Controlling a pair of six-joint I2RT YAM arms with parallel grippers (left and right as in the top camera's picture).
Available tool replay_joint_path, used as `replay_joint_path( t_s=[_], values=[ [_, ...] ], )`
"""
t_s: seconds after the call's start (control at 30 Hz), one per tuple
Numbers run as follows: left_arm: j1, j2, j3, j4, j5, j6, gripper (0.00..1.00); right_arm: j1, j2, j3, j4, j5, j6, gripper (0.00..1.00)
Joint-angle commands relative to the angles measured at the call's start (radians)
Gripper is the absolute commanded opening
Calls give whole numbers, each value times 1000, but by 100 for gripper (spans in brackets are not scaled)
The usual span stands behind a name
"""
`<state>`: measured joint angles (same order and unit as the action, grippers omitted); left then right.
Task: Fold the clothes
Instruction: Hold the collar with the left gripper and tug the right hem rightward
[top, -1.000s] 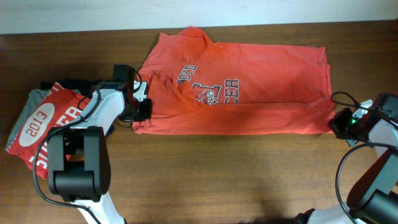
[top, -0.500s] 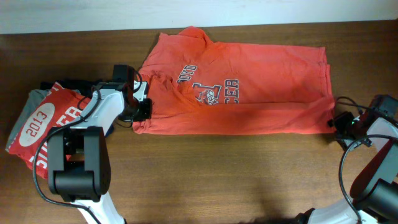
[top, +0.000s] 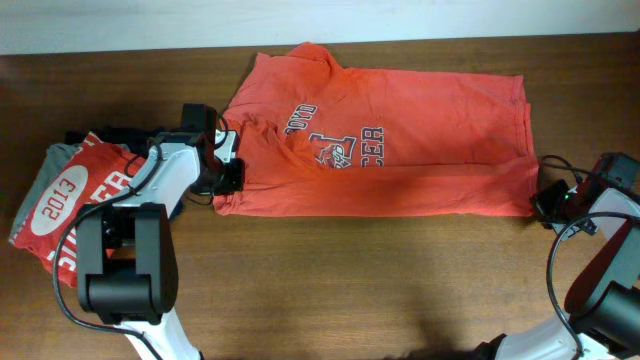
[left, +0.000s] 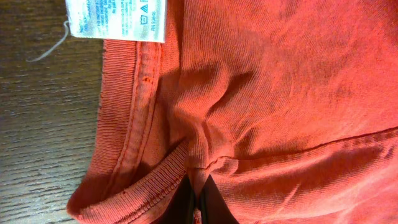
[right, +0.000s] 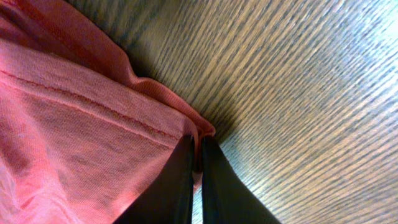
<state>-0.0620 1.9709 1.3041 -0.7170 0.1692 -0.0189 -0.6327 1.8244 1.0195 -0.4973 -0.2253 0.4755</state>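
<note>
The orange-red T-shirt (top: 390, 140) lies across the back of the table, its lower part folded up over part of the dark chest print. My left gripper (top: 229, 178) is shut on the shirt fabric beside the collar at the shirt's left end; the left wrist view shows the ribbed collar (left: 118, 112), the white neck tag (left: 115, 18) and my fingertips (left: 198, 198) pinching a fold. My right gripper (top: 546, 203) is shut on the shirt's bottom right hem corner; the right wrist view shows the hem (right: 93, 112) between its closed fingers (right: 198, 163).
A folded red shirt with white "2013 SOCCER" print (top: 75, 200) lies on folded grey and dark garments (top: 38, 172) at the left edge. Bare wooden table (top: 380, 290) runs along the front.
My right gripper drifted down along the hem corner, then settled. The left gripper and the shirt stayed put.
</note>
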Motion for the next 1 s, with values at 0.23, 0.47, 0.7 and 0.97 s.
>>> replay_joint_path(
  t_s=[0.23,0.47,0.7,0.97],
  values=[
    [6,0,-5,2,-39,5,1,-3,16,2,-27,138,5,4],
    [6,0,-5,2,-72,5,1,-3,16,4,-38,185,-6,4],
    [12,0,-5,-12,-103,5,0,-32,16,25,-66,186,-7,4],
    [26,-2,-2,-16,-106,5,1,-97,14,67,-128,162,-7,4]
  ],
)
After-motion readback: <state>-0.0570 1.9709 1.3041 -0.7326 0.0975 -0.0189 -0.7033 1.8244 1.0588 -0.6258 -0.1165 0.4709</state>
